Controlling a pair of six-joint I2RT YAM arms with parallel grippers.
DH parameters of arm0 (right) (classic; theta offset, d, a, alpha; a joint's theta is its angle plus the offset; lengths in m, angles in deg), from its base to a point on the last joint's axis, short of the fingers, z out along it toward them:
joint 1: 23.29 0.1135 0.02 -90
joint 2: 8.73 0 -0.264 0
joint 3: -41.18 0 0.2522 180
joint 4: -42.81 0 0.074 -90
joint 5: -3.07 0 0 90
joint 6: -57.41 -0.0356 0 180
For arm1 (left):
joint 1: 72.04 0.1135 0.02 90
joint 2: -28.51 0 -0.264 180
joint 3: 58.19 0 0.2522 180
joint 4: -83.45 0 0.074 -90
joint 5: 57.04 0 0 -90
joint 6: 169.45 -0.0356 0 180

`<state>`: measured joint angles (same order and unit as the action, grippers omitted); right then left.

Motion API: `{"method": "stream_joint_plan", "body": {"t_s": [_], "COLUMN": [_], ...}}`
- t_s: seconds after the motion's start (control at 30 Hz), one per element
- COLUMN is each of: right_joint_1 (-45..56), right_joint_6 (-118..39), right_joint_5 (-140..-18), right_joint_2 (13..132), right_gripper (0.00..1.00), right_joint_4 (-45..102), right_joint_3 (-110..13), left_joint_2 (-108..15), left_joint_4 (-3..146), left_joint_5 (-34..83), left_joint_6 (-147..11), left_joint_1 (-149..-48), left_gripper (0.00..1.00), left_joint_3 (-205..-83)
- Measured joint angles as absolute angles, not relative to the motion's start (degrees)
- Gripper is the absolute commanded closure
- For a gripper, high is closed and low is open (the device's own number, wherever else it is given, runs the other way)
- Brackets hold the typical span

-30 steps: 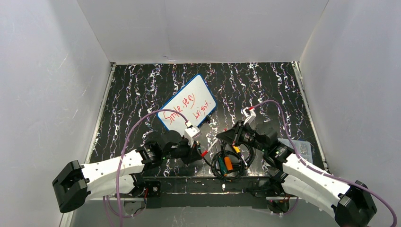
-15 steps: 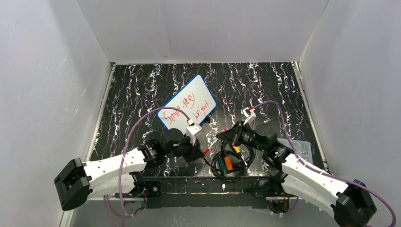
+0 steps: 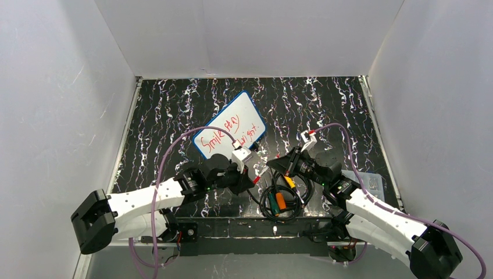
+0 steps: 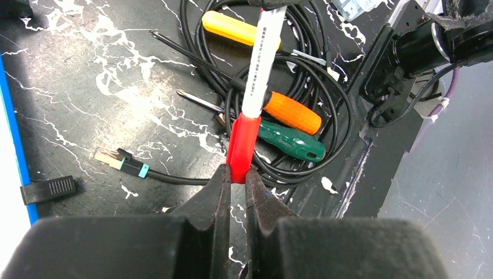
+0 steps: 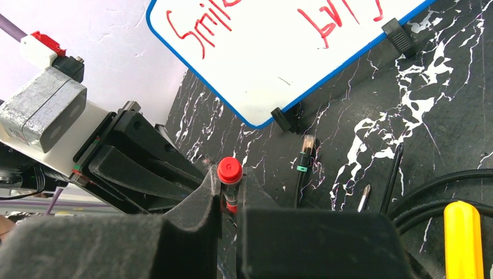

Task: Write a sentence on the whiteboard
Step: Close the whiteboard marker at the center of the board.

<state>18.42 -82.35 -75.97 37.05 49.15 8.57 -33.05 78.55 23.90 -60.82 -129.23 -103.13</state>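
Beside the whiteboard (image 3: pixel 241 107) lying on the counter (image 3: pixel 174 110), sentence (image 3: pixel 220 132) written, left jaws pinch the red cap (image 4: pixel 242 148) of the marker (image 4: pixel 260 64), right jaws clamp its other end; pushed off-axis, the cap could jam or slip free

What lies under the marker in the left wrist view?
A coil of black cable, an orange screwdriver, a green screwdriver and a yellow handle. The marker covers a strip across them, hiding what lies there.
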Motion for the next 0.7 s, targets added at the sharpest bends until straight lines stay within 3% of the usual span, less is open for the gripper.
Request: {"method": "stream_joint_plan", "body": {"t_s": [0.7], "right_joint_1": [18.12], "right_joint_6": [-81.96], "right_joint_5": [-77.87], "right_joint_2": [39.02], "right_gripper": [0.99], "right_joint_4": [51.68], "right_joint_3": [8.59], "left_joint_2": [-36.68], "left_joint_4": [74.55], "left_joint_5": [26.66], "left_joint_6": [-64.1], "left_joint_1": [-129.09], "left_gripper": [1.0], "left_joint_3": [-107.83]}}
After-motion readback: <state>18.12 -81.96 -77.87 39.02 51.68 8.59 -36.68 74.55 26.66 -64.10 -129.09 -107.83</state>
